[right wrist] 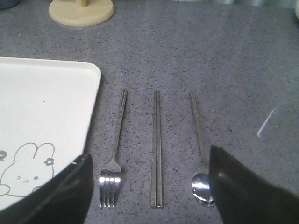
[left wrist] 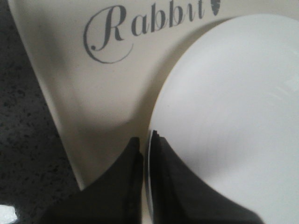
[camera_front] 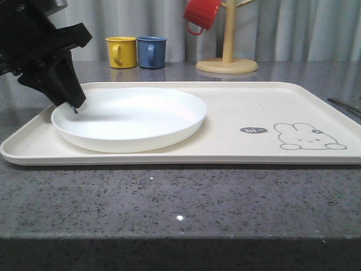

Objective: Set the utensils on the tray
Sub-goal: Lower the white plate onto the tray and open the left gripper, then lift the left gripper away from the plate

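Looking low and forward across the tray [camera_front: 237,107] in the front view. Hovering close over the tray's corner and plate [left wrist: 233,107] rim from the left wrist. Peering down beside the tray from the right wrist, sharing its rabbit drawing [right wrist: 25,168] with the front.

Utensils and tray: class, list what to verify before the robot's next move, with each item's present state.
1. Fork, chopsticks and spoon lie apart on the counter: ok.
2. Right gripper open, above the utensils: ok.
3. Tray has bare space by the rabbit drawing: ok.
4. Left gripper free of the plate: not ok, shut on its rim.
5. Utensils on tray: not ok.
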You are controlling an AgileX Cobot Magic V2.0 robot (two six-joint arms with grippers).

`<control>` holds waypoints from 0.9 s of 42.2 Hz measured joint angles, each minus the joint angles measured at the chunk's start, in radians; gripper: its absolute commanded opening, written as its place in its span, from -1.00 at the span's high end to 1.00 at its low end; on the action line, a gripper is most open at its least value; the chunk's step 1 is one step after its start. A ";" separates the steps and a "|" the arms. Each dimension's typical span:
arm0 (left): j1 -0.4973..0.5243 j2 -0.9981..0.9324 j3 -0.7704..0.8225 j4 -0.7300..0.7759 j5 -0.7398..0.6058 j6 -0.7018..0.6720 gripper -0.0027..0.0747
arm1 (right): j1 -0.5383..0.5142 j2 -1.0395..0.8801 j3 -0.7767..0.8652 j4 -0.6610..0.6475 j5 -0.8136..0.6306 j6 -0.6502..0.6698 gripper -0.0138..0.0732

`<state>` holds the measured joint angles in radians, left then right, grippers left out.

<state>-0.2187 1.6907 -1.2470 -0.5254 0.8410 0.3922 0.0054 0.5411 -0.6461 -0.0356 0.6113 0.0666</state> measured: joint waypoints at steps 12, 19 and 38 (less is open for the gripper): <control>0.000 -0.032 -0.001 0.005 -0.002 -0.002 0.07 | 0.000 0.000 0.000 0.000 0.000 0.000 -0.57; 0.000 -0.151 -0.003 0.031 0.001 -0.002 0.07 | 0.000 0.000 0.000 0.000 0.000 0.000 -0.57; -0.097 -0.598 0.130 0.262 0.074 -0.009 0.07 | 0.000 0.000 0.000 0.000 0.000 0.000 -0.57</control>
<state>-0.3159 1.0930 -1.1173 -0.2634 0.9154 0.3830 0.0054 0.5411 -0.6461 -0.0356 0.6113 0.0666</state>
